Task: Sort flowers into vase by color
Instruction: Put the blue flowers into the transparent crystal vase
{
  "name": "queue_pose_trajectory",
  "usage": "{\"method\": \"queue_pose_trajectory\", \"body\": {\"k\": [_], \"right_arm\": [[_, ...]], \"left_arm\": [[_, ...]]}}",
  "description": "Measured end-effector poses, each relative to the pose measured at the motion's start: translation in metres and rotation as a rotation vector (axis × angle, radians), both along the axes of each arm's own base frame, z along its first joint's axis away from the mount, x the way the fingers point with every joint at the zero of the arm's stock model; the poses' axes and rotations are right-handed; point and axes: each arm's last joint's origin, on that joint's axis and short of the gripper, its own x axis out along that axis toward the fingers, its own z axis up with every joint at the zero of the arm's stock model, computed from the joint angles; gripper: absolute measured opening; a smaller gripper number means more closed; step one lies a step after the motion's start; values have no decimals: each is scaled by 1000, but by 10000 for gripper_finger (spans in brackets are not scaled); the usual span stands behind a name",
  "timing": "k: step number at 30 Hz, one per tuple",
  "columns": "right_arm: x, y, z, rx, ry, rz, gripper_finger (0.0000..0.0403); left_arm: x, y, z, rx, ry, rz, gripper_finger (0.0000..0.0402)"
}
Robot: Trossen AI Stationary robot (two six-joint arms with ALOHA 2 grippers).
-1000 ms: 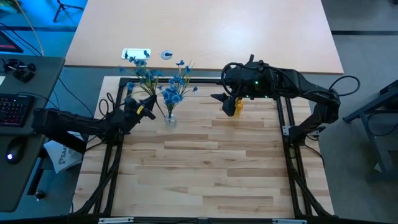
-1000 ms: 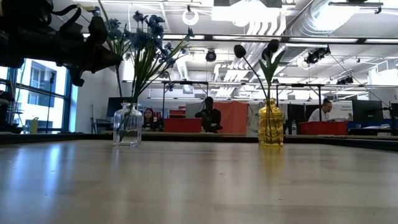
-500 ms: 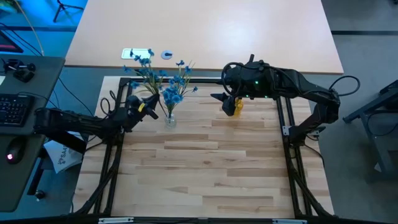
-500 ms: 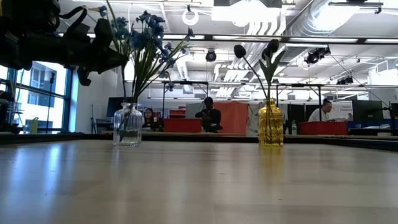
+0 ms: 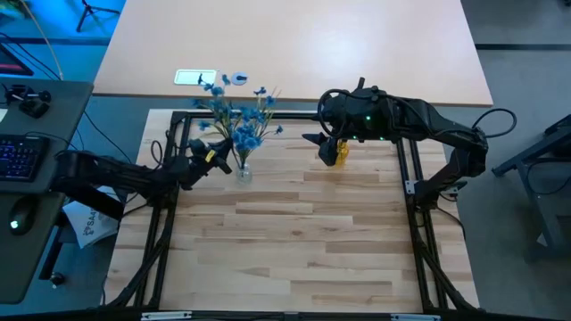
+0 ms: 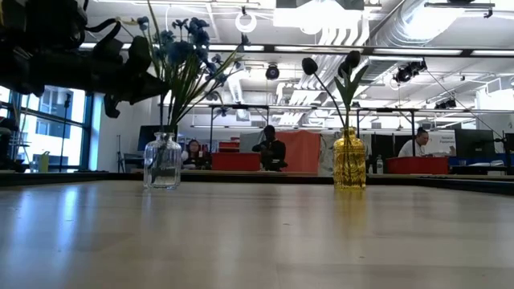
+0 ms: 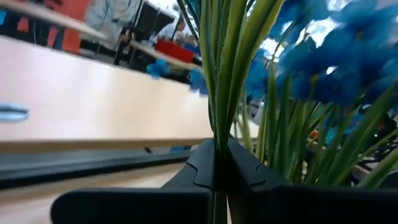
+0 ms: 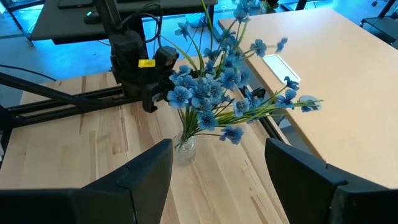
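A clear glass vase (image 5: pixel 244 172) stands on the table at the far left and holds several blue flower sprigs (image 5: pixel 252 125). My left gripper (image 5: pixel 212 157) is just left of that vase, shut on one blue sprig (image 5: pixel 223 87). At the far centre a yellow vase (image 5: pixel 341 153) holds two dark buds (image 6: pixel 309 64) on thin stems. My right gripper (image 5: pixel 314 141) hangs open in the air by the yellow vase, and nothing is between its fingers (image 8: pixel 149 168). My left gripper pinches the blue sprig's green stems (image 7: pixel 217 134) between its two shut fingers, well below the blossoms. The fingers point level and come from the table's left side, across the stems. The sprig stands in the clear vase and leans toward the far edge, blossoms (image 7: pixel 336 68) uppermost.
A black frame (image 5: pixel 169 205) runs around the wooden work surface. A larger light table (image 5: pixel 294 45) lies beyond the far edge, with a small white plate (image 5: pixel 192 78) on it. A desk with a keyboard (image 5: pixel 22 156) is at the left. People sit in the room behind (image 6: pixel 269 148).
My left gripper has moved toward the table's right edge, closer to the clear vase, still shut on the blue sprig. The sprig has travelled with it, and its blossoms now lie nearer the others in the vase.
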Motion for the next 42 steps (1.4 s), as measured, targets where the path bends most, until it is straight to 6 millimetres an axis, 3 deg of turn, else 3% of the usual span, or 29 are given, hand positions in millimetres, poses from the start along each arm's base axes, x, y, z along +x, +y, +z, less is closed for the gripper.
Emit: {"method": "queue_pose_trajectory", "body": {"k": [10,16,28,42], "right_arm": [[0,-4,0,16,-5,-21,252],[0,-5,0,2,0,-15,252],[-1,-14,0,-5,2,-41,252],[-1,-14,0,-8,5,-33,252]], "left_arm": [[4,-3,2,192,135,-124,5],[6,-5,-6,169,195,-219,12],[6,-5,-14,155,280,-229,20],[6,-7,-18,132,313,-293,163]]}}
